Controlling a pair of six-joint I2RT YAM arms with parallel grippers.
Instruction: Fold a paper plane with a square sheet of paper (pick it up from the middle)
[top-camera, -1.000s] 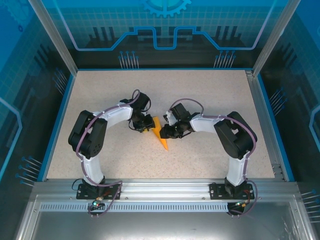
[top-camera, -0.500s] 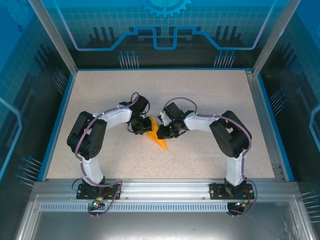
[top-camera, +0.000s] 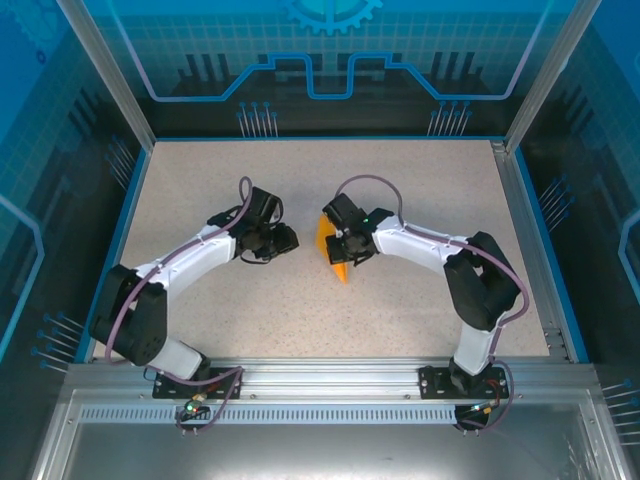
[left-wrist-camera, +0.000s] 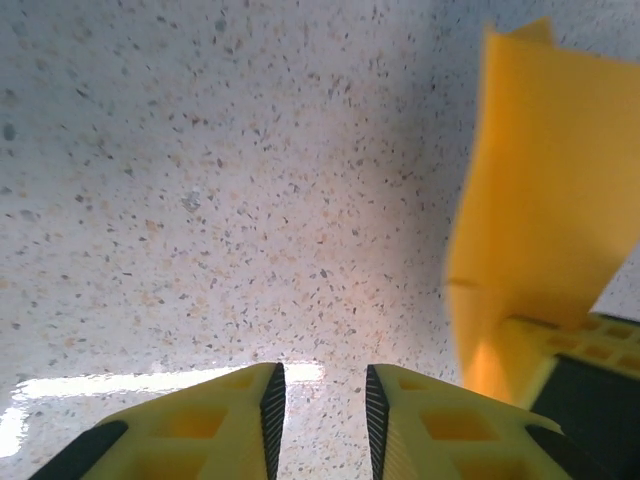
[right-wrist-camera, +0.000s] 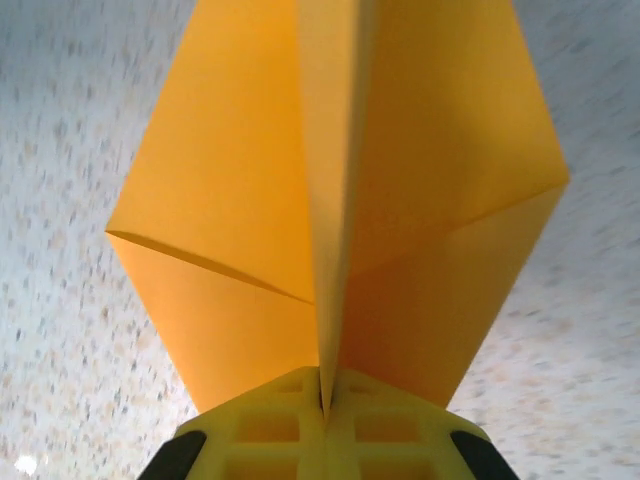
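The square sheet of paper stands folded as an orange-yellow paper plane (top-camera: 325, 236) with a centre crease, near the middle of the table. My right gripper (top-camera: 342, 250) is shut on that crease. In the right wrist view the two wings of the paper plane (right-wrist-camera: 240, 200) spread out from the closed right gripper (right-wrist-camera: 322, 385). My left gripper (top-camera: 291, 240) sits to the left of the plane, apart from it. In the left wrist view the left gripper (left-wrist-camera: 320, 375) is open over bare table, with the paper plane (left-wrist-camera: 545, 190) at the right.
The speckled table (top-camera: 400, 180) has a blue rim (top-camera: 130, 200) on the left, back and right. Aluminium posts (top-camera: 105, 70) and glass walls stand around it. A metal rail (top-camera: 320, 372) with both arm bases runs along the near edge.
My left gripper has let go of the paper and drawn back to the left. The right gripper has closed on the crease and shifted slightly right and back with the plane.
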